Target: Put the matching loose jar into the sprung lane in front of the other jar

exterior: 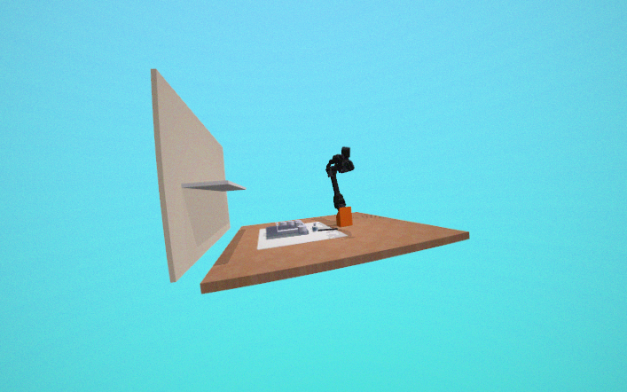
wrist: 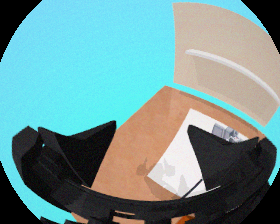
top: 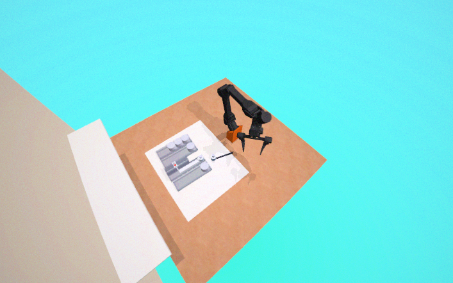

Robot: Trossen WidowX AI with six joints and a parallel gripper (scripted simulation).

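1. Wall panel (top: 27,158) (exterior: 189,160) (wrist: 226,30) and white shelf (top: 122,196) (exterior: 214,185) (wrist: 236,71). These formed the backdrop, the shelf jutting out toward my workspace.
2. Table (top: 273,186) (exterior: 355,248) (wrist: 126,145). It carried my orange block (top: 234,134) (exterior: 344,216), beside the work mat, so the lanes presumably lay within reach.
3. Arm (top: 227,102) (exterior: 335,184). I held it raised and folded, away from the jars, probably so that the approach could be lined up without knocking anything.
4. White mat (top: 193,207) (exterior: 277,243) (wrist: 186,135). It lay flat under the lane tray and the loose jar.
5. Hand (top: 252,152) (wrist: 152,125). My fingers stood wide apart with nothing between them, ready to straddle a jar.
6. Lane tray (top: 186,182) (exterior: 274,231) (wrist: 221,131). Its lanes ran side by side; pale, wider jars (top: 177,142) stood in an outer one, probably as distractors.
7. Black rod (top: 223,155) (exterior: 328,229) (wrist: 193,188). It lay with one end at the loose jar; its purpose was unclear.
8. Loose jar (top: 213,157) (exterior: 315,227). By my judgement this small jar was the one to load; it stood on the mat before the tray, not yet in the lane.
9. Lane jar (top: 200,158). It appeared to stand near the sprung lane's front, presumably pressed there by the pusher; the new jar would have to ease it back gently.
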